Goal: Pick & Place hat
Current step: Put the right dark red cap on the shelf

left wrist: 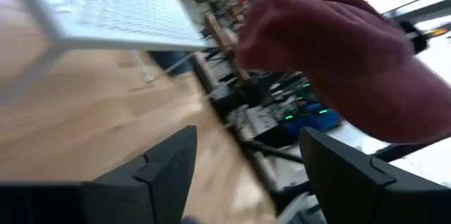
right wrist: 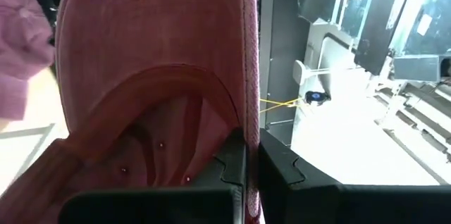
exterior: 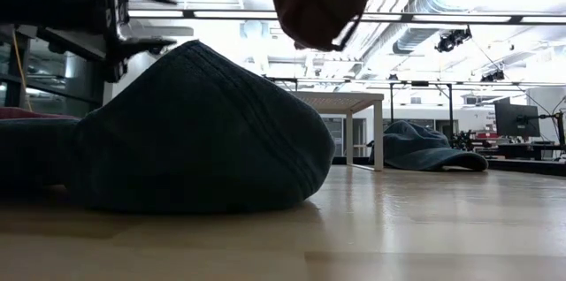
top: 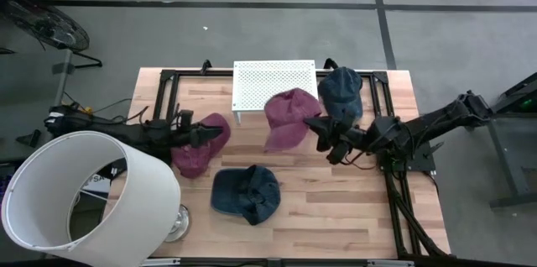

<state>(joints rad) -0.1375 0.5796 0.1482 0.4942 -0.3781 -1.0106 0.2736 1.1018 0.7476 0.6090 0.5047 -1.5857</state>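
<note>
While my right gripper [top: 320, 133] holds a maroon hat [top: 287, 117] lifted clear of the table [top: 336, 208], its 2 fingers are pinched together on the cap's edge, which the right wrist view shows as fabric squeezed in the narrow seam between the dark pads [right wrist: 278, 171]. From that gripper the hat hangs out toward the table's middle, and its far edge overlaps a corner of the white perforated stand [top: 264, 82]. Just beyond the right gripper, at the back edge, a blue hat [top: 341, 91] lies next to the stand. On the low view the lifted hat shows as a dark red shape at the top, with nothing under it but air. My left gripper [top: 205, 133] sits over a second maroon hat [top: 200, 145] that rests on the wood, and its fingers [left wrist: 165, 171] stand apart with bare wood showing between them in the left wrist view; I see no cloth caught between them. I cannot tell from above whether those fingers touch that hat. Nearer the front edge, between the 2 grippers, a second blue hat [top: 244, 194] lies flat, and it fills much of the left half of the low view. Beside the left arm, at the front corner, stands a white lampshade [top: 84, 196].
</note>
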